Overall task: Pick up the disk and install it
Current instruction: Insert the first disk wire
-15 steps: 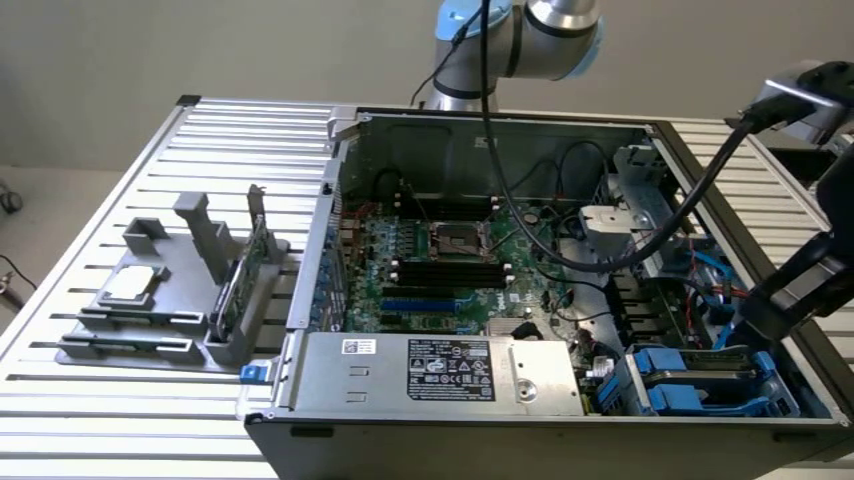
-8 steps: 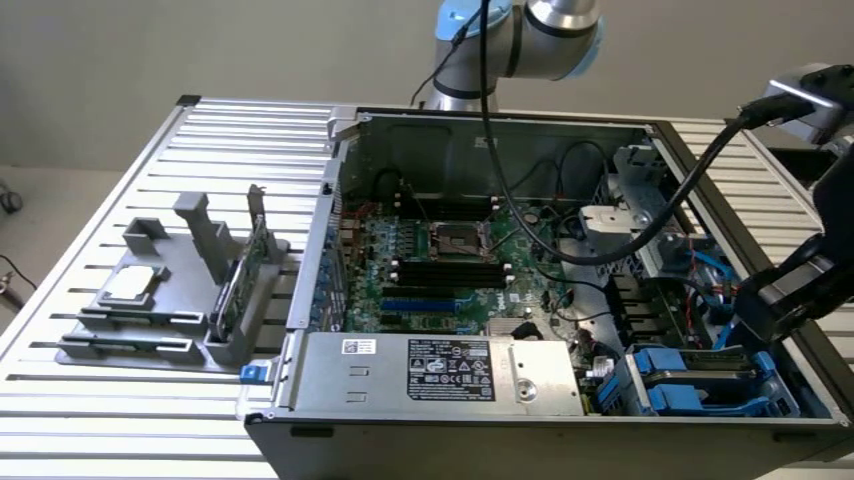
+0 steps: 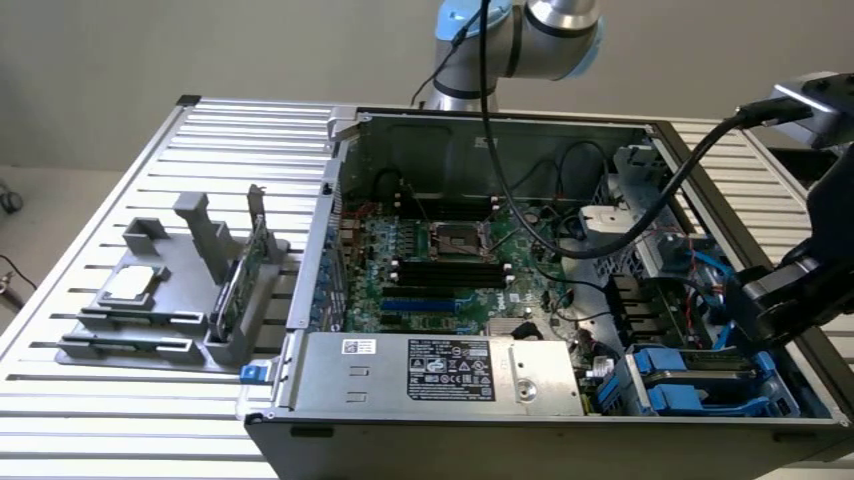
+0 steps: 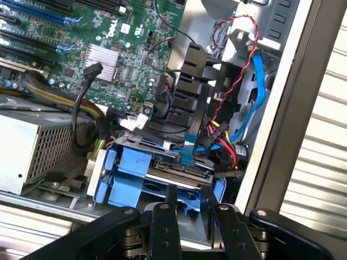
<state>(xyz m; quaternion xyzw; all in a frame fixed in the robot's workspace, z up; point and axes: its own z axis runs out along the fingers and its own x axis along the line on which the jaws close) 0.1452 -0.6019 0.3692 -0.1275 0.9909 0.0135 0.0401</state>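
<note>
Leftmost, at nine o'clock from the computer case (image 3: pixel 330 215), a grey rack (image 3: pixel 160 345) carries a chip (image 3: pixel 134 285) and a green card (image 3: pixel 238 285). Inside the case, the disk (image 3: pixel 697 362) with its blue rails lies flat in the five o'clock corner. At its two o'clock the gripper (image 4: pixel 188 194) hangs close against it; whether it clasps the disk I cannot tell.

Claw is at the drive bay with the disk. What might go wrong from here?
The blue cable and the red, yellow and black wires crowd the disk just ahead of the claw; they may snag or get pinched. The disk's blue rails might bind if it tilts.
</note>
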